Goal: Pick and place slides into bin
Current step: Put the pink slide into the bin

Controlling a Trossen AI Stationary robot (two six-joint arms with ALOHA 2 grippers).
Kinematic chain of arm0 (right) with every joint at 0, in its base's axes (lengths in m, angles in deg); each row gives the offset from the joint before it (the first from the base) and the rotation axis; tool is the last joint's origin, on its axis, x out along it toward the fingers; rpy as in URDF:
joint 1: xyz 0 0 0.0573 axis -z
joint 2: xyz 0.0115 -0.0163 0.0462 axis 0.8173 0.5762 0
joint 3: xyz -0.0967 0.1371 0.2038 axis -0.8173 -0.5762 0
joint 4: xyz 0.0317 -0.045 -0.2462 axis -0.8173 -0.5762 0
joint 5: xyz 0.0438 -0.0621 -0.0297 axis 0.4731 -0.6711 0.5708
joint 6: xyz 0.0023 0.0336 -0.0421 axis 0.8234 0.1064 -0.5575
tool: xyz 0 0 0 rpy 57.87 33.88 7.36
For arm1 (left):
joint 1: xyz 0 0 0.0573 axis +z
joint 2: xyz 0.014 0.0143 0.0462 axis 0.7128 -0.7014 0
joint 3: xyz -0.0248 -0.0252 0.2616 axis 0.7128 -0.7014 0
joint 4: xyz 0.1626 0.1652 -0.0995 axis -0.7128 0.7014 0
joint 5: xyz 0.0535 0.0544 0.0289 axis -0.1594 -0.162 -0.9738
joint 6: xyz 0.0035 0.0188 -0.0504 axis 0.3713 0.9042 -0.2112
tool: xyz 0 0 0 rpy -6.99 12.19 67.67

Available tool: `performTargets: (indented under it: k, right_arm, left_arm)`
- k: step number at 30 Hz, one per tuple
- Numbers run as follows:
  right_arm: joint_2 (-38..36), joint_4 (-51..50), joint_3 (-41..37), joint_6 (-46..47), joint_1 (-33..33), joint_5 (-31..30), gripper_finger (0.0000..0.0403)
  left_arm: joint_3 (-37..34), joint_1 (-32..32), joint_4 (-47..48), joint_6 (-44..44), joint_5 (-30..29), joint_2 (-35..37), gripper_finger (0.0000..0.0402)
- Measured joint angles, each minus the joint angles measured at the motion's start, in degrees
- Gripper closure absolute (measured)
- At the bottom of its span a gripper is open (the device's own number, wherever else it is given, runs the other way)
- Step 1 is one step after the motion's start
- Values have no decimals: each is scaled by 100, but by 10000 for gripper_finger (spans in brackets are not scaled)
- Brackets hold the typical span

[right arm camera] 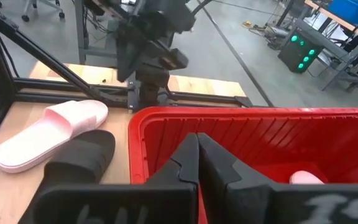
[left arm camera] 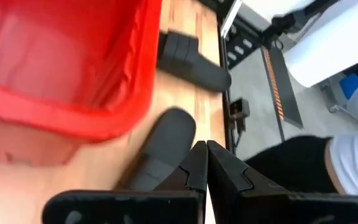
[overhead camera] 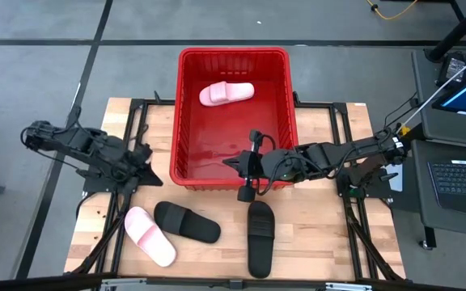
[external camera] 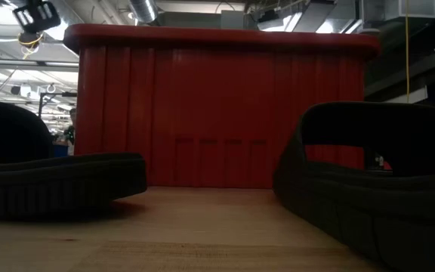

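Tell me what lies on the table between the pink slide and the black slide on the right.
In the high view, another black slide lies between the pink slide and the right-hand black slide, resting on the table.

Bright red bin (overhead camera: 233,58), pale pink slides (overhead camera: 226,93), black slides (overhead camera: 186,221), seemingly plain.

wood table (overhead camera: 322,234) | laptop (overhead camera: 459,184) at right edge | grey floor (overhead camera: 39,73)

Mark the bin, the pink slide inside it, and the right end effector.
bin (overhead camera: 186,113): high view, left wall.
pink slide in the bin (overhead camera: 226,93): high view, strap.
right end effector (overhead camera: 245,171): high view, between its fingertips.
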Motion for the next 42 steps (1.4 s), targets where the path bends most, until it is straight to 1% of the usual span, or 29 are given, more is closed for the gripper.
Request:
performTargets:
  k: [7, 13, 16, 19, 24, 27, 31, 35, 38, 42]
  right_arm:
    - [0, -60, -1, -24, -33, -2, 398]
    - [0, -106, -52, 14, -42, 2, 398]
    - [0, -76, -114, 14, -41, 0, 398]
    - [0, -106, -129, -9, -39, 0, 398]
    - [0, -103, -129, -48, -39, 0, 398]
    - [0, -96, -129, -171, -39, -2, 398]
    - [15, -95, -129, -312, -24, 1, 398]
    - [15, -93, -129, -392, -17, 3, 398]
    - [15, -88, -129, -434, 9, 147, 398]
    - [15, -77, -129, -469, 24, 354, 398]
  left_arm:
    - [-189, -687, 259, -881, -153, 2, 401]
    - [-189, -1571, 357, -1934, -396, 2, 401]
    - [-189, -2034, 509, -2371, -678, -4, 400]
    - [-189, -2473, 610, -2719, -1023, -95, 400]
    - [-189, -3156, 601, -3465, -1067, -330, 399]
    - [-189, -3490, 601, -3706, -1345, -536, 400]
    - [-189, -3818, 606, -4150, -1674, -787, 400]
    - [-189, -4050, 882, -5007, -1975, -996, 391]
    - [-189, -4186, 1170, -5644, -1925, -1139, 380]
    - [-189, -4303, 1314, -6196, -1728, -1229, 358]
